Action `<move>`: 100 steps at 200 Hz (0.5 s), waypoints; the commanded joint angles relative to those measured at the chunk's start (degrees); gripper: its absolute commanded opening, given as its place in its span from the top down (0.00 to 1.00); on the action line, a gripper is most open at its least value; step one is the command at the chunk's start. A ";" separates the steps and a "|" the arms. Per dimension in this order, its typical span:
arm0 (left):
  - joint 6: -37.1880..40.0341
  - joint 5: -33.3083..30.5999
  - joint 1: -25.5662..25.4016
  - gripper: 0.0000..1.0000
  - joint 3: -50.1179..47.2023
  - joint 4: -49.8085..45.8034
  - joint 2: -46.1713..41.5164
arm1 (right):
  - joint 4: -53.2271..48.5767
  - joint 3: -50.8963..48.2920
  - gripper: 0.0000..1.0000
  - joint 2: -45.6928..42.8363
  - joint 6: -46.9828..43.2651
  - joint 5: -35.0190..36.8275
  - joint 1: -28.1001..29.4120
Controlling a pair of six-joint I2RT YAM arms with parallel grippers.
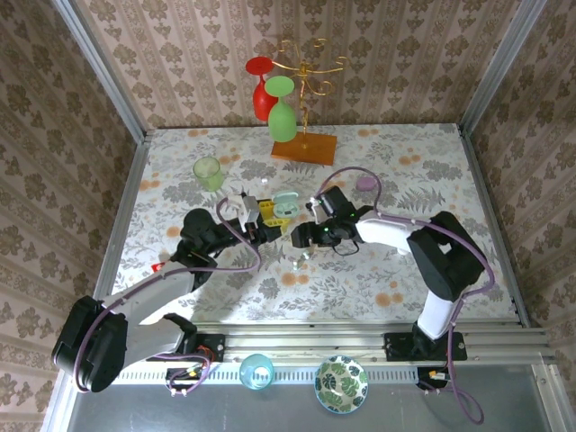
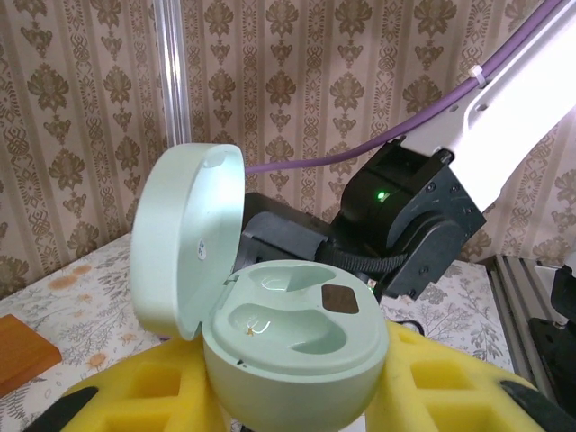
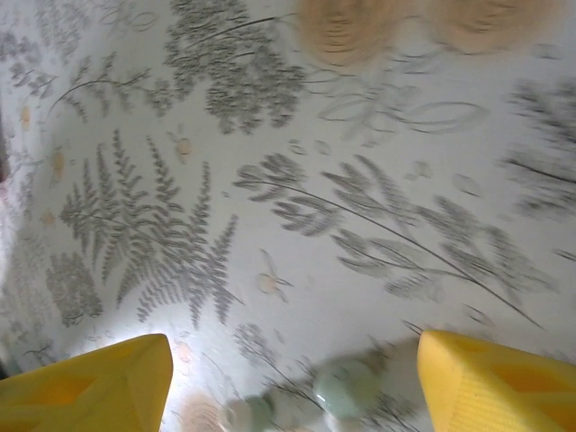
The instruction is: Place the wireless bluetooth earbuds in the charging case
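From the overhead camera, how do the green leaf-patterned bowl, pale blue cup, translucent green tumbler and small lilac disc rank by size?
1. green leaf-patterned bowl
2. pale blue cup and translucent green tumbler: they look about alike, and the cup may sit nearer the camera, so they are left unranked
3. small lilac disc

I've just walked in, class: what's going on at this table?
The left gripper is shut on a mint-green charging case, holding it with its lid open and both wells empty. The right gripper is low over the floral tablecloth, jaws apart on either side of what look like two small pale earbuds, blurred. Neither is gripped or in the case yet.
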 commanded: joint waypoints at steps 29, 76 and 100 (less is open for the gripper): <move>2.80 -1.35 -0.34 0.76 -0.40 -2.37 -1.99 | -1.20 6.01 0.32 6.48 -1.44 -4.69 0.08; 2.92 -1.66 -0.41 0.76 -0.75 -2.37 -1.83 | -2.62 5.16 0.33 5.13 -3.30 -5.38 0.94; 3.01 -1.65 -0.36 0.76 -0.75 -2.46 -2.02 | -3.80 4.05 0.28 1.69 -4.22 1.89 2.01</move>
